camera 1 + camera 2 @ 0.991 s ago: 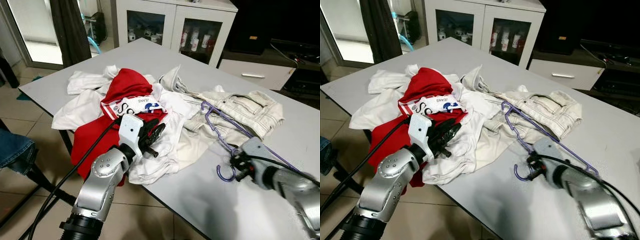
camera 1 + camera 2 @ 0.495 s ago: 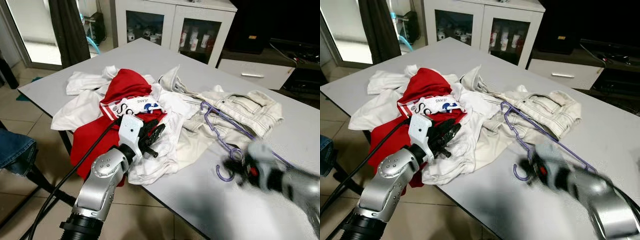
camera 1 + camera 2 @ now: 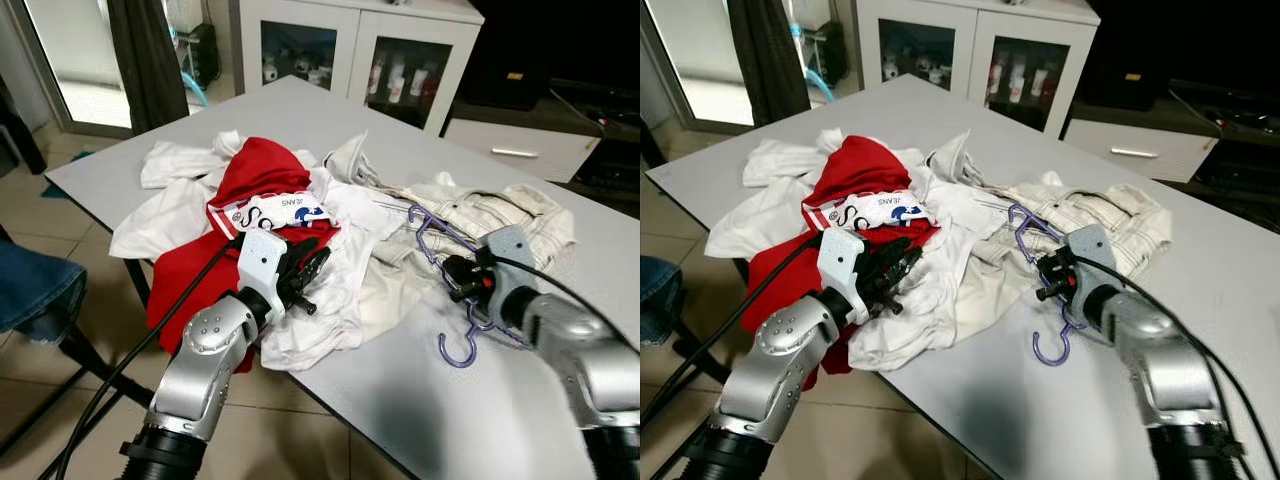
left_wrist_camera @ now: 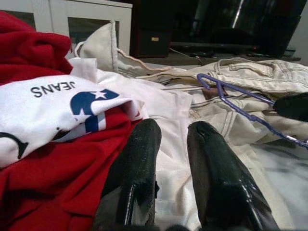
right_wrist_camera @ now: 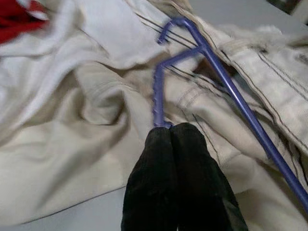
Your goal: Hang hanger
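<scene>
A thin purple plastic hanger (image 3: 452, 262) is held by the right gripper (image 5: 167, 129), whose two black fingers are pressed tight together on one of its bars. The hanger is lifted partly off the grey table (image 3: 420, 400), with its hook (image 3: 1050, 347) hanging down near the table's front edge. Its other end lies over a cream denim jacket (image 3: 510, 215), which is spread toward the right side of the table.

The left gripper (image 4: 174, 139) is held over the front edge of the table with a narrow gap between its fingers, and nothing is held in it. Under it a white cloth (image 3: 330, 310) is seen. Beside that, a red top (image 3: 255, 170) with a white printed patch (image 4: 43, 103) is piled with more white clothes (image 3: 160, 215) near the left corner.

A white cabinet with glass doors (image 3: 350, 50) is seen behind the table. A blue denim cloth (image 3: 35, 295) is seen at the far left, off the table.
</scene>
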